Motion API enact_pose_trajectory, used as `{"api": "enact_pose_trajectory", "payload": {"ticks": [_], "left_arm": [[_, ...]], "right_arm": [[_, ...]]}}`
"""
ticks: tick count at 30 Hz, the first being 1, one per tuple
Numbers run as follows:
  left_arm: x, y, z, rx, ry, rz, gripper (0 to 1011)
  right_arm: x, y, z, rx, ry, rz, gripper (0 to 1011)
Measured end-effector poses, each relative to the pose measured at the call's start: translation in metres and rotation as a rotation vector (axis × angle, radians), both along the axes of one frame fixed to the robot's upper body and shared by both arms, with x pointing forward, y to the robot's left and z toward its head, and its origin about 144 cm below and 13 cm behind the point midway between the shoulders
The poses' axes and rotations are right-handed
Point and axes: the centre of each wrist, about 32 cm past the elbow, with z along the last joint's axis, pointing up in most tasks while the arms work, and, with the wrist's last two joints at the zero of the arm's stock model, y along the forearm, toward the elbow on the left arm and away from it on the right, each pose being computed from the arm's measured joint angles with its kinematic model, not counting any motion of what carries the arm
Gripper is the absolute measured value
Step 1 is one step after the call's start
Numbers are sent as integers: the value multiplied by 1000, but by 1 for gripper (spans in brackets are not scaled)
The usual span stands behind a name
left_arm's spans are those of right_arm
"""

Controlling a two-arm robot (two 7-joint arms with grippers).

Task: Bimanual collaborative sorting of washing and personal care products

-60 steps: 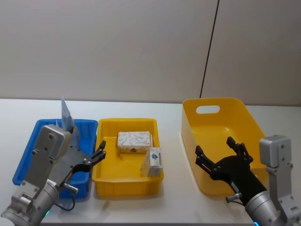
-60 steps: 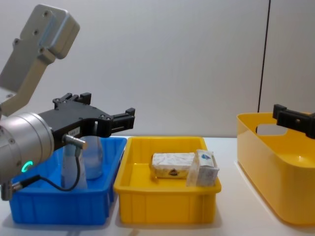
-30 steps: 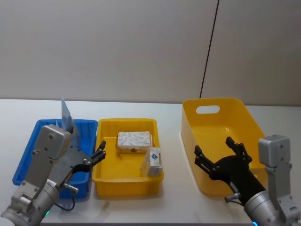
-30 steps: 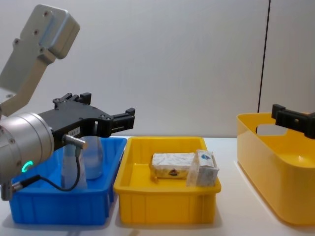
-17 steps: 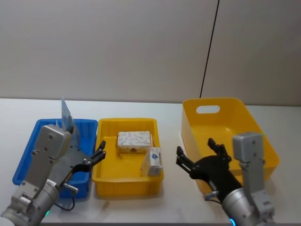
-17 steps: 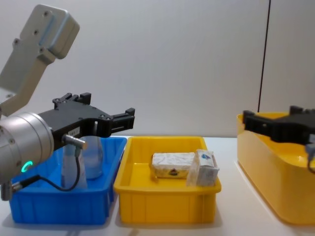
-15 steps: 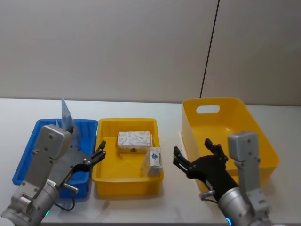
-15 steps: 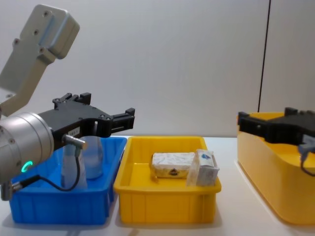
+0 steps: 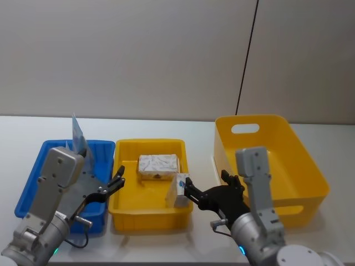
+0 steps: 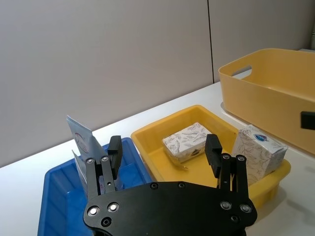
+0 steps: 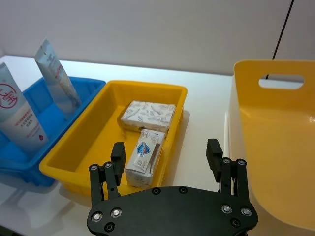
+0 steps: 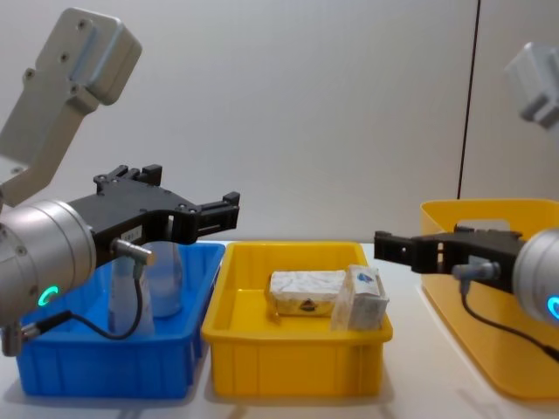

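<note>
Two pale-blue pouches (image 11: 15, 115) (image 11: 55, 73) with a red logo stand upright in the blue bin (image 9: 33, 177). A white marbled block (image 9: 158, 165) and a small white packet (image 9: 182, 185) with a blue mark lie in the small yellow tray (image 9: 150, 145). My left gripper (image 9: 117, 182) hangs open over the blue bin's right edge, holding nothing. My right gripper (image 9: 208, 185) is open and empty, just right of the tray, its fingers close to the packet (image 11: 145, 156). In the chest view it (image 12: 410, 249) sits higher than the packet (image 12: 365, 297).
A large yellow basket (image 9: 277, 123) with handle cut-outs stands at the right, nothing showing inside it. The white table runs to a grey wall behind. A dark panel seam runs down the wall above the basket.
My right arm has swung left, from over the large yellow basket to beside the small yellow tray, staying open. The left arm and all products have not moved.
</note>
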Motion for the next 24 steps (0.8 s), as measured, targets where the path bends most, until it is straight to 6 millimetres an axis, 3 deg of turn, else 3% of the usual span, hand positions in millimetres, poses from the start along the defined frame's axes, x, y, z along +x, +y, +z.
{"api": "enact_pose_trajectory", "payload": {"ticks": [24], "left_arm": [[0,0,0,0,0,0,1001]], "right_arm": [[43,33,-2,-27,168,8,1004]]}}
